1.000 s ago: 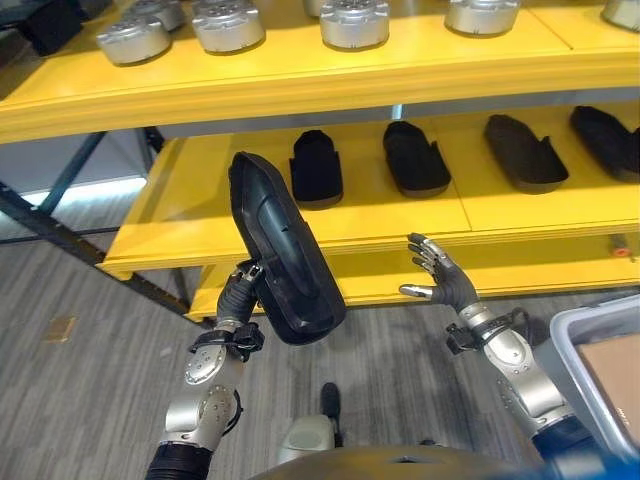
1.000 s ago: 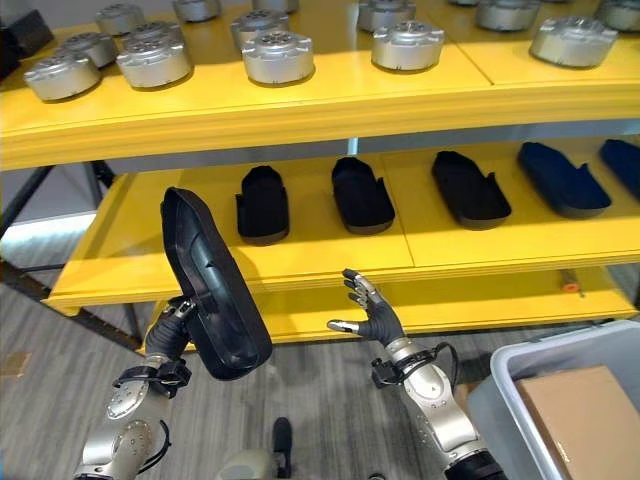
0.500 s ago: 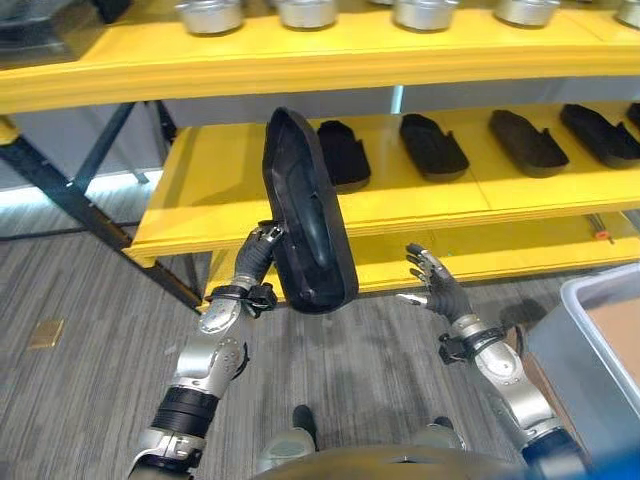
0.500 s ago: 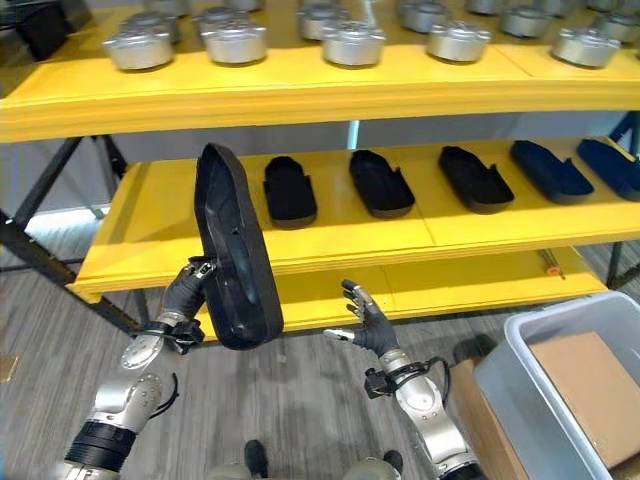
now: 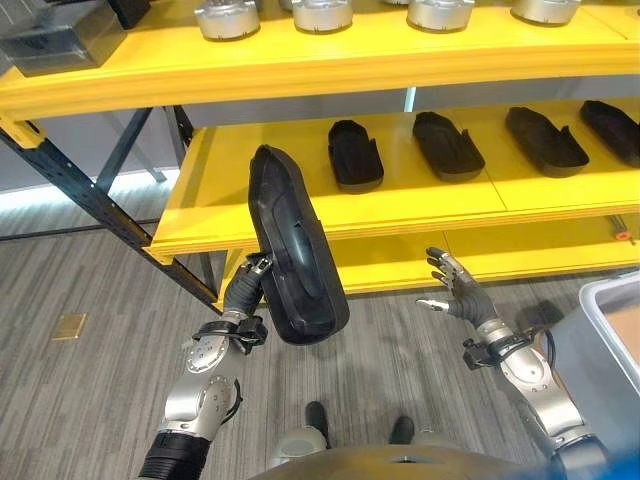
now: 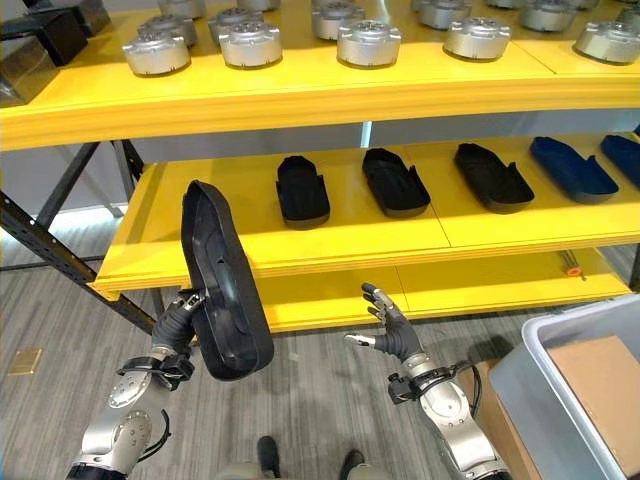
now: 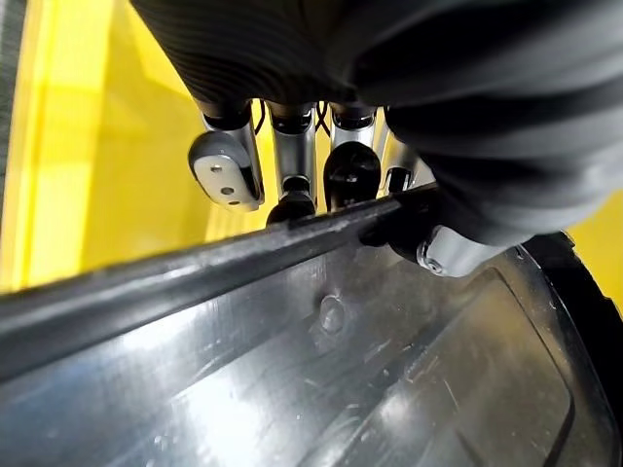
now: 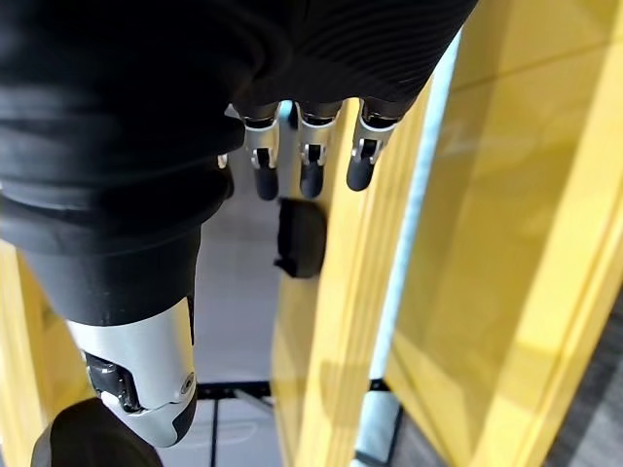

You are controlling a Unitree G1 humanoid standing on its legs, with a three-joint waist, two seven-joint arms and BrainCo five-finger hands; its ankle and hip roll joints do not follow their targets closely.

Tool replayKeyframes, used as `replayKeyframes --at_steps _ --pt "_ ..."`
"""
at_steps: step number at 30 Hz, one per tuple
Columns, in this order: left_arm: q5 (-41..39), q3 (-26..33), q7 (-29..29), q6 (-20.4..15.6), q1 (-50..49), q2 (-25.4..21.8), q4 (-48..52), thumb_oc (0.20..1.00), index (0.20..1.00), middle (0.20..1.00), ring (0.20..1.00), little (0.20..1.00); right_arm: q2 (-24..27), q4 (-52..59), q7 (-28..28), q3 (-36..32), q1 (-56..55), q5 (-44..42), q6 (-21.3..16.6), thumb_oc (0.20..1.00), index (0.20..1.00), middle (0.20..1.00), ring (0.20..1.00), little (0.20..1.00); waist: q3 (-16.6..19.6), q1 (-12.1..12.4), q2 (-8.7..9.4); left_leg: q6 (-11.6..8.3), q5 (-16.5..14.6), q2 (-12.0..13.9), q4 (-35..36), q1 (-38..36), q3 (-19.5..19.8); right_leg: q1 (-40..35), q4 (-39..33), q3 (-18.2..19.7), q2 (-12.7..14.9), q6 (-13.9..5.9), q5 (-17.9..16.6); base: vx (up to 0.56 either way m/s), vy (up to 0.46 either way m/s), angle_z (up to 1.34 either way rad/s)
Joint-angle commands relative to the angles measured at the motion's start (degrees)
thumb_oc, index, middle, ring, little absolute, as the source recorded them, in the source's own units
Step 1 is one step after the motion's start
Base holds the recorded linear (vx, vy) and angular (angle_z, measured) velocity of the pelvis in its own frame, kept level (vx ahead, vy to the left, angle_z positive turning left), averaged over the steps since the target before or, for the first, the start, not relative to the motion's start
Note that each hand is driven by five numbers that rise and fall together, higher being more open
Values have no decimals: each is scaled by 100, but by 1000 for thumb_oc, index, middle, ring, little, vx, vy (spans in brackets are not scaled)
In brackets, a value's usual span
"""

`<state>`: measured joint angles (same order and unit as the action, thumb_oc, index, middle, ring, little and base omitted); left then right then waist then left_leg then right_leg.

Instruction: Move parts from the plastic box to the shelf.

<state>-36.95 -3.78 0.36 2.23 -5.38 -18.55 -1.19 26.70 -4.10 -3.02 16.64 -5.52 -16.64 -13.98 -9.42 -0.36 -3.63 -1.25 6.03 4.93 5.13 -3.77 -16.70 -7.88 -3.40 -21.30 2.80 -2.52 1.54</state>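
Note:
A long black moulded part [image 5: 295, 255] stands nearly upright in front of the yellow shelf [image 5: 300, 215], its hollow side facing me. My left hand [image 5: 248, 288] is shut on its lower left rim; in the left wrist view the fingers [image 7: 292, 170] curl over the rim of the black part [image 7: 321, 341]. My right hand [image 5: 455, 293] hovers open to the right of it, apart from everything, fingers [image 8: 307, 165] straight. The grey plastic box [image 6: 530, 385] sits at the lower right with a brown cardboard piece [image 6: 600, 385] inside.
Several black parts [image 5: 355, 155] lie in a row on the middle shelf board. Round silver metal parts [image 6: 368, 42] line the top board. A dark steel brace [image 5: 90, 195] slants down at the left. A lower yellow board [image 6: 470, 285] runs below.
The whole picture has shifted as the camera moved. The black part has tilted a little and sits at about the same height against the shelf. My right hand stays open, now further right.

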Motion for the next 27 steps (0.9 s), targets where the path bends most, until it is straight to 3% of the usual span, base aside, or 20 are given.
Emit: replayKeyframes --at_steps 1,6,10,11,27 --pt "-202 103 -100 -406 672 -173 257 200 200 200 200 200 -116 224 -177 56 486 -226 -286 1000 1000 1000 1000 1000 22 68 455 -91 -795 -627 -776 -93 79 -43 -111 334 233 -348 -327 18 67 6" --pt "-101 99 -79 -367 761 -153 178 200 200 200 200 200 -145 294 -264 102 419 -242 -330 1000 1000 1000 1000 1000 73 -9 377 -133 -488 -242 -13 -354 322 -48 25 453 273 -384 -226 56 205 -18" --pt "-93 91 -63 -291 763 -164 202 200 200 200 200 200 -250 360 -149 61 307 -236 -372 1000 1000 1000 1000 1000 149 -60 390 -122 -578 -254 -13 -409 281 -109 -33 440 290 -427 -237 53 96 -1" --pt "-356 234 133 -237 805 9 117 200 200 200 200 200 -559 163 -679 -45 497 -912 23 1000 1000 1000 1000 1000 212 112 368 -256 -478 -86 -13 -390 210 -102 -160 151 497 -533 -389 23 36 -1" --pt "-368 200 138 -118 833 -48 191 200 200 200 200 200 -564 159 -565 -3 503 -917 108 1000 1000 1000 1000 1000 188 133 373 -200 -492 -135 -13 -404 214 -114 -160 124 532 -567 -424 0 2 0"
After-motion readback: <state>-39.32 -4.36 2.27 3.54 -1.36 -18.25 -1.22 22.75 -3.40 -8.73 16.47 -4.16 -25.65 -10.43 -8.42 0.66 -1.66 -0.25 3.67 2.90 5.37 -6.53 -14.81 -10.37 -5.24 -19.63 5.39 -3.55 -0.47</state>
